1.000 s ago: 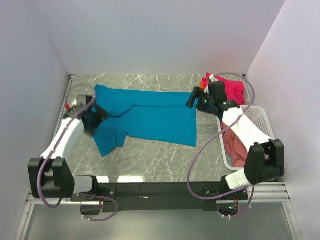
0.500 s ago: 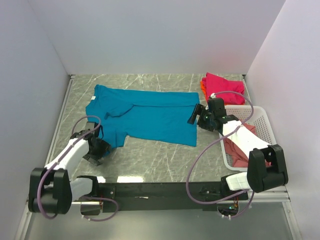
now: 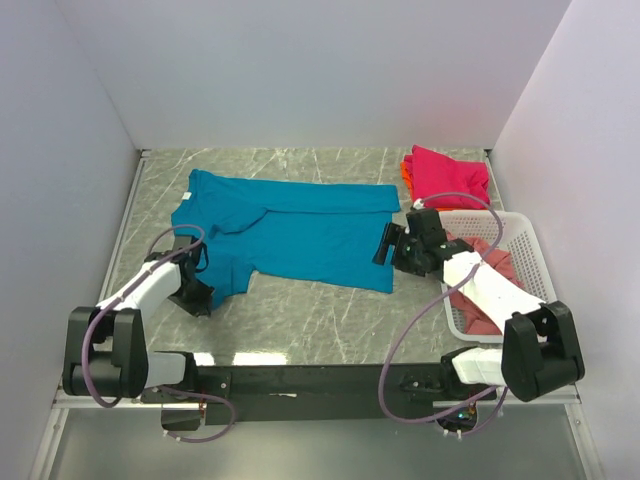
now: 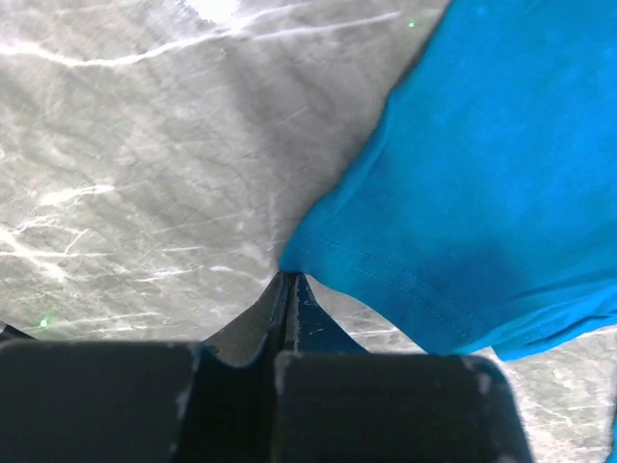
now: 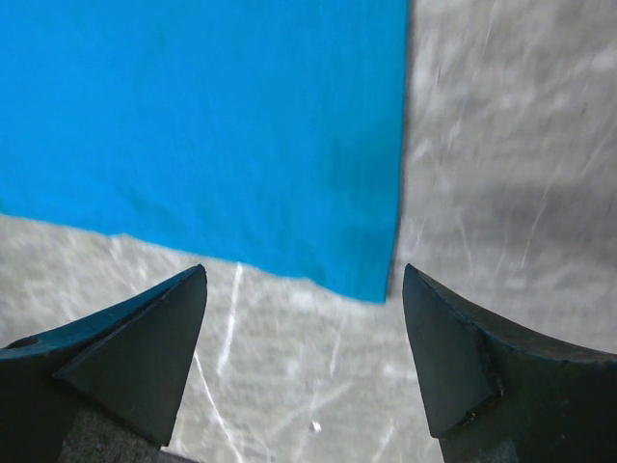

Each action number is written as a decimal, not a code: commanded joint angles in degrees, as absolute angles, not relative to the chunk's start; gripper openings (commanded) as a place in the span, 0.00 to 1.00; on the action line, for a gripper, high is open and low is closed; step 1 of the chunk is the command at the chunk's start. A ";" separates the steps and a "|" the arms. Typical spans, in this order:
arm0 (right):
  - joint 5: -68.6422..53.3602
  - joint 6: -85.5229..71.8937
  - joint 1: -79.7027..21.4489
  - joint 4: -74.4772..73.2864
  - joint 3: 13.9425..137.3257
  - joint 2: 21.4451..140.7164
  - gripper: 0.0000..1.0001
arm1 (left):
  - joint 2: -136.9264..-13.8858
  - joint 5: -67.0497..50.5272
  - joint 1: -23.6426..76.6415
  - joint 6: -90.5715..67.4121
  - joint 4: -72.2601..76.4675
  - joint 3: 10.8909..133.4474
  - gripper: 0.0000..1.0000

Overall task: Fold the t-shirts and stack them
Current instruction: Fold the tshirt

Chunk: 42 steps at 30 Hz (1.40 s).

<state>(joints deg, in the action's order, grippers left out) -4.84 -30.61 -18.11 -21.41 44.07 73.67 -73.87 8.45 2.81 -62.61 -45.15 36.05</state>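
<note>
Both arms have dropped toward the near side of the teal t-shirt [image 3: 300, 235] since a second ago. The left came off the collar end, and the right came down from the far hem corner.

Top view:
- The left gripper [image 3: 197, 292] is low beside the near sleeve.
- The right gripper [image 3: 388, 245] is over the near hem corner.
- The teal shirt lies spread flat on the table [image 3: 300, 325], not yet folded.
- Your count is four shirts:
  - one teal, spread out;
  - one magenta t-shirt [image 3: 450, 175], folded at the far right;
  - one orange t-shirt [image 3: 406, 170], only an edge showing under the magenta;
  - one salmon t-shirt [image 3: 468, 305], bunched in the single basket [image 3: 527, 240].
- Two arms are in view.

Left wrist view:
- The left gripper [image 4: 290, 289] is clenched tight, its tips touching the sleeve corner of the teal shirt [image 4: 501, 193].
- You cannot tell whether any cloth is actually pinched.

Right wrist view:
- The right gripper [image 5: 304, 338] stands wide and released, holding nothing.
- Its fingers [image 5: 145, 347] straddle the hem corner of the teal shirt [image 5: 193, 125], with bare table [image 5: 501, 145] to the right.

Step in hand, as I judge it: taking hold of the near edge for the first fold of the third shirt.

Next move:
- Check that the left pinch really has fabric.
- Lower the right gripper onto the hem corner and close it.
- Lift both ends together, or the edge will drag crooked.
</note>
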 commanded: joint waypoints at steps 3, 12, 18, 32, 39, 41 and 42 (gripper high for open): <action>-0.88 -31.99 -21.27 -27.42 41.14 70.14 0.88 | -76.55 12.39 2.46 -60.56 -34.80 37.44 0.01; -0.88 -32.61 -22.76 -28.74 39.38 69.69 0.85 | -65.05 11.25 2.46 -58.89 -32.34 37.70 0.01; 1.84 -33.92 -23.38 -28.57 39.90 73.20 0.84 | -61.08 11.61 2.46 -58.89 -32.08 38.58 0.01; 0.79 -34.63 -23.91 -25.57 44.12 84.46 0.61 | -62.66 10.81 2.46 -58.62 -33.66 45.26 0.01; 0.35 -34.98 -24.26 -24.70 43.85 85.60 0.37 | -66.62 13.09 2.46 -61.26 -43.07 42.28 0.16; 0.18 -34.54 -24.26 -24.70 44.38 87.09 0.35 | -67.41 12.83 2.46 -62.31 -42.80 40.87 0.26; 0.18 -34.54 -24.26 -24.87 44.73 87.53 0.28 | -67.33 12.22 2.46 -62.58 -42.54 40.35 0.31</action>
